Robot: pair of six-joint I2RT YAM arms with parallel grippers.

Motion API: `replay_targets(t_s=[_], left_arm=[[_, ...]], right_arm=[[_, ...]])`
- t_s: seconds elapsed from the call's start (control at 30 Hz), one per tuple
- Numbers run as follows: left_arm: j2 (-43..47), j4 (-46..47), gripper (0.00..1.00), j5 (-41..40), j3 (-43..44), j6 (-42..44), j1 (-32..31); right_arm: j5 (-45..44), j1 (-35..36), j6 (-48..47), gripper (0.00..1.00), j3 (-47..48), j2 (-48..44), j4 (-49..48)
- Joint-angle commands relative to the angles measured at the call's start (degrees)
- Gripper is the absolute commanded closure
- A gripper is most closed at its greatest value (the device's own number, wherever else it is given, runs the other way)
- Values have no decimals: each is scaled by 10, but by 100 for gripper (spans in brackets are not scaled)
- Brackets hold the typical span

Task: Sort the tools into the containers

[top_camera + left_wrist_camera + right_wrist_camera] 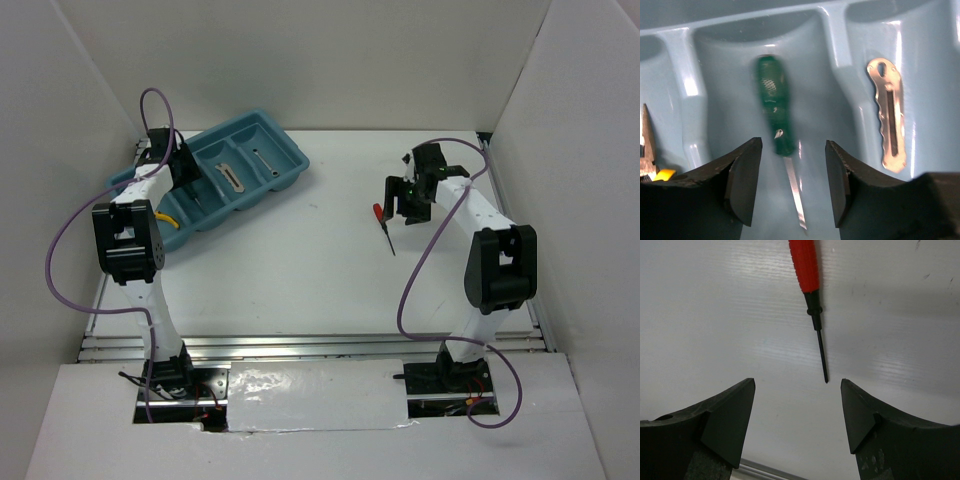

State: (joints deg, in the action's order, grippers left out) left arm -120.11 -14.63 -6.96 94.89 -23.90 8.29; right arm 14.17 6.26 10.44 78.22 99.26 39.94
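Observation:
The light blue tray (298, 160) stands at the far left. My left gripper (188, 172) hangs over it, open and empty. In the left wrist view my left gripper (792, 172) is just above the green-handled screwdriver (774, 112), which lies in one compartment. The grey folding knife (888, 117) lies in the compartment to its right, and the yellow-handled pliers (649, 155) lie to its left. The thin silver wrench (265, 163) lies in the farthest compartment. The red-handled screwdriver (383, 224) lies on the table. My right gripper (797, 390) is open above its tip (825, 379), touching nothing.
White walls close in the table on the left, back and right. The tray's dividers (837, 45) rise between the compartments. A metal rail (320, 345) runs along the near table edge. Purple cables loop beside both arms.

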Motion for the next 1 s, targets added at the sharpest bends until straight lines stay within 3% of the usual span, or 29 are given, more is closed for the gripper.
replay_targets(t_s=[0.0, 0.2, 0.33, 0.57, 0.8, 0.97], left_arm=[[53, -4, 33, 19, 18, 19, -6], [189, 15, 13, 65, -2, 65, -24], [311, 29, 6, 96, -72, 94, -47], [463, 47, 16, 116, -206, 110, -79], [500, 14, 18, 133, -223, 122, -111], [521, 27, 19, 171, -297, 98, -123]], right_arm=[[-91, 19, -44, 23, 33, 24, 29], [-140, 45, -79, 31, 71, 84, 42], [-140, 62, -81, 32, 133, 138, 65], [-168, 84, -82, 36, 242, 239, 99], [-191, 87, -98, 47, 290, 296, 118], [-194, 86, -98, 57, 312, 323, 131]])
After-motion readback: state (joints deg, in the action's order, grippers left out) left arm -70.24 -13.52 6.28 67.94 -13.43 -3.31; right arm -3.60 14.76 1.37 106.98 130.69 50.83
